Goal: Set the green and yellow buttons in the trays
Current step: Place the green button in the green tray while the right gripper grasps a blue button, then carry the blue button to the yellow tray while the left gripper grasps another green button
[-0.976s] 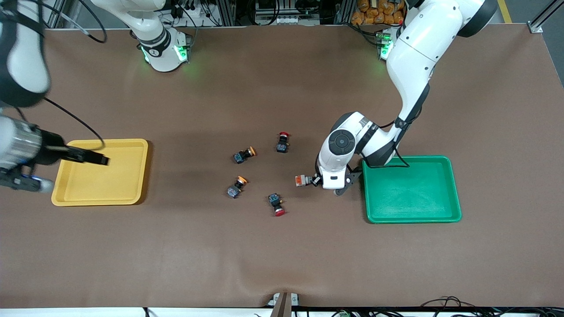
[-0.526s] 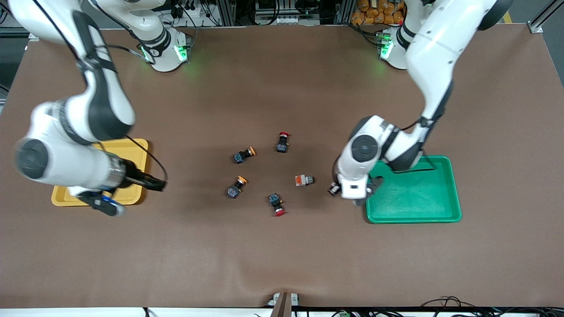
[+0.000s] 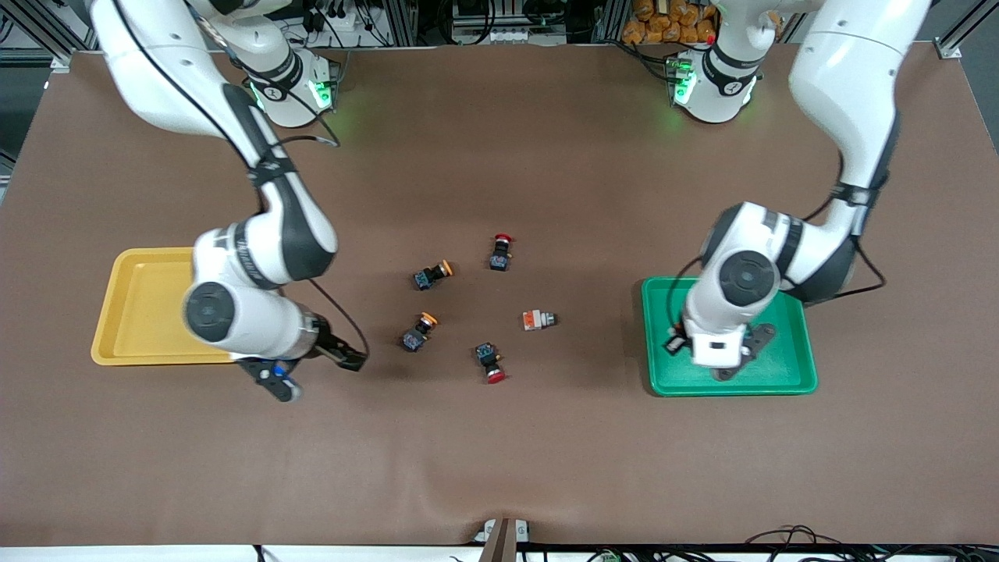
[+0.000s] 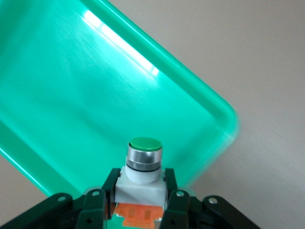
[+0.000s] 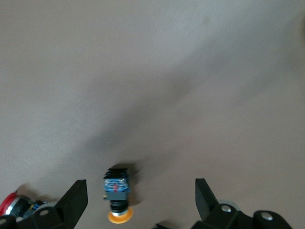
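My left gripper [image 3: 676,343] is shut on a white-bodied button with a green cap and an orange base [image 4: 143,168], and holds it over the green tray [image 3: 780,375], whose floor fills the left wrist view [image 4: 71,95]. A second white-bodied button [image 3: 538,320] lies on the table. Two black-bodied buttons with orange-yellow caps [image 3: 431,275] [image 3: 419,331] lie near the middle. My right gripper [image 3: 351,360] is open over the table between the yellow tray [image 3: 140,312] and the nearer yellow-capped button, which shows between its fingers in the right wrist view [image 5: 117,191].
Two black-bodied switches with red caps lie among the buttons, one farther from the front camera [image 3: 500,253] and one nearer [image 3: 490,363]. The nearer one shows at the edge of the right wrist view [image 5: 14,205]. The right arm's elbow overhangs part of the yellow tray.
My left gripper has carried the white-bodied button from beside the other white button to over the green tray. My right arm has swung from the yellow tray toward the buttons in the middle.
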`<state>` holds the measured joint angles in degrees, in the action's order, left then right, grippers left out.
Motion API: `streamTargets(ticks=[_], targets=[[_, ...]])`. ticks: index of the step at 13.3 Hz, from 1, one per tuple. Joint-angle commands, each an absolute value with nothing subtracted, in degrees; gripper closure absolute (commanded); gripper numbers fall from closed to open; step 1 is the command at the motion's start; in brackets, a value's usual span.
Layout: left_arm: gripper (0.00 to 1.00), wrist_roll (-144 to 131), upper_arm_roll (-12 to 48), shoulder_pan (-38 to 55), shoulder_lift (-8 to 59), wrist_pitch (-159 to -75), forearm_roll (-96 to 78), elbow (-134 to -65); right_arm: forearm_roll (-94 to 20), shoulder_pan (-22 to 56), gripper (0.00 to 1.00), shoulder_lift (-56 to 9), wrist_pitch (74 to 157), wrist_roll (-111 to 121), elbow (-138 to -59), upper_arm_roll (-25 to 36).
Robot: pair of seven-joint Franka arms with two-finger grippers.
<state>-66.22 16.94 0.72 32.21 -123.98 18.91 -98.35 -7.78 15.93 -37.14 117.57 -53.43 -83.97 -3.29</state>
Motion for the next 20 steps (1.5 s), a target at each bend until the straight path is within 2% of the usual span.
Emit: streamTargets(ticks=[1,5,6,7,8,9,10,14,17,18,20], targets=[[1.00,-60.05,17.67,-5.69,31.64,-126.11,21.71,-102.21,-7.48,19.50,0.00,-38.93,117.86,-59.67,-82.97,-2.81],[1.00,-49.16,17.67,-11.85,31.64,-128.32,21.71,-104.41,-7.30,19.77,0.00,-40.07,119.70,-60.20,-83.32,-2.73],[0.91,-46.52,17.67,-13.08,32.34,-129.54,21.71,-104.50,-7.29,20.38,0.00,-41.38,121.97,-61.42,-83.32,-2.72],[0.78,-45.54,17.67,-13.97,32.69,-130.16,21.71,-104.59,-7.21,20.83,0.00,-42.44,124.95,-62.31,-83.41,-2.72],[0.54,-45.44,17.67,-14.15,32.87,-130.17,21.71,-104.59,-7.21,21.09,0.00,-44.19,127.59,-62.49,-83.41,-2.72],[0.06,-45.44,17.67,-14.15,32.87,-129.99,21.71,-104.68,-7.29,21.62,0.00,-45.69,130.31,-62.58,-83.41,-2.72],[0.00,-45.44,17.75,-14.06,32.78,-129.99,21.71,-104.76,-7.29,22.32,0.00,-46.92,132.43,-62.67,-83.41,-2.72],[0.00,-45.96,19.50,-13.89,30.77,-129.20,21.10,-103.89,-7.29,23.73,0.00,-47.28,132.28,-64.69,-84.72,-2.72],[0.00,-46.58,23.54,-13.62,30.23,-124.21,20.66,-100.56,-7.38,23.91,0.00,-47.20,132.19,-64.77,-85.86,-2.81],[0.00,-48.06,25.64,-13.54,30.23,-122.54,19.96,-99.68,-7.47,23.99,0.07,-47.20,131.93,-65.30,-85.96,-2.81],[0.00,-57.51,28.20,-11.96,30.50,-121.99,18.46,-99.05,-7.47,23.82,0.48,-47.11,129.83,-64.52,-85.87,-2.81]])
